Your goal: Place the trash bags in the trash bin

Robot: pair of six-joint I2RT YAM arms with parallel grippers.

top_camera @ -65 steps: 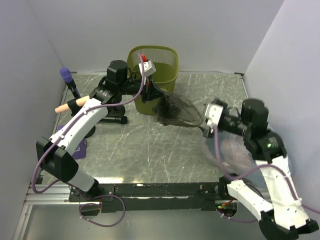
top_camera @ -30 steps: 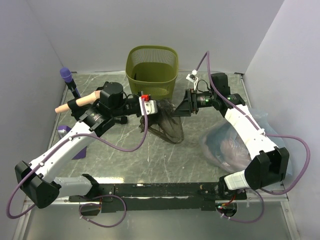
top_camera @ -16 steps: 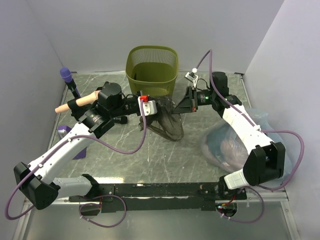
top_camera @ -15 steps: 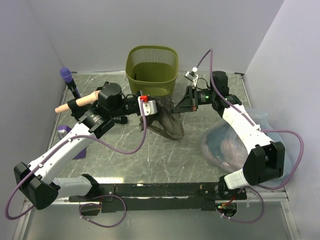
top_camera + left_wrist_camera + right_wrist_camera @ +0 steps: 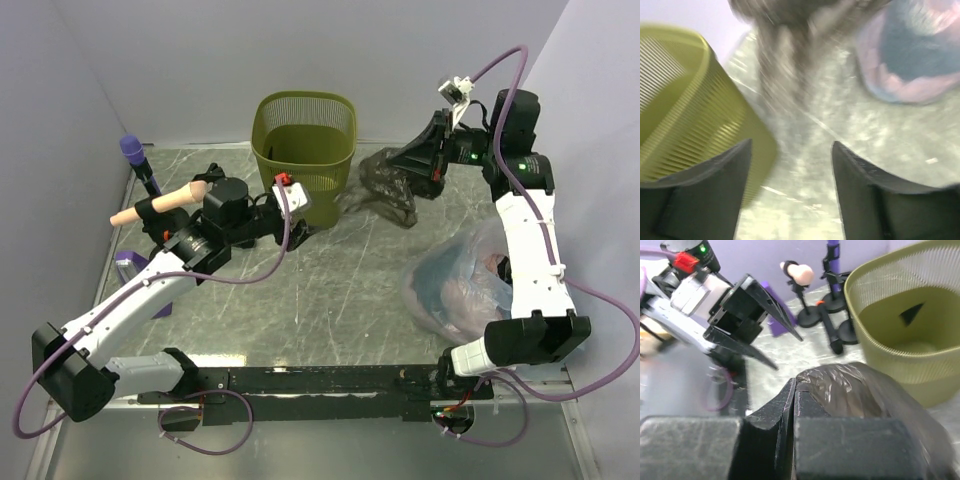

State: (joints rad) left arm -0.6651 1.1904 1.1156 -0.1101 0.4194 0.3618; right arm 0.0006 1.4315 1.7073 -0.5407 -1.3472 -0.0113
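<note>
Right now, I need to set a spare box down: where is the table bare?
Widest bare patch: the marble tabletop front centre, between the left arm and the clear bag. Crowded: microphones far left, trash bin and held trash bag at back.

The trash bag (image 5: 390, 183) is thin, crinkly, glossy plastic; the trash bin (image 5: 320, 165) matt slatted plastic.

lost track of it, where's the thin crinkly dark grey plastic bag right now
In the top view the thin dark grey plastic bag is held by the shut right gripper, just right of the olive-green slatted bin, not inside it.
</note>
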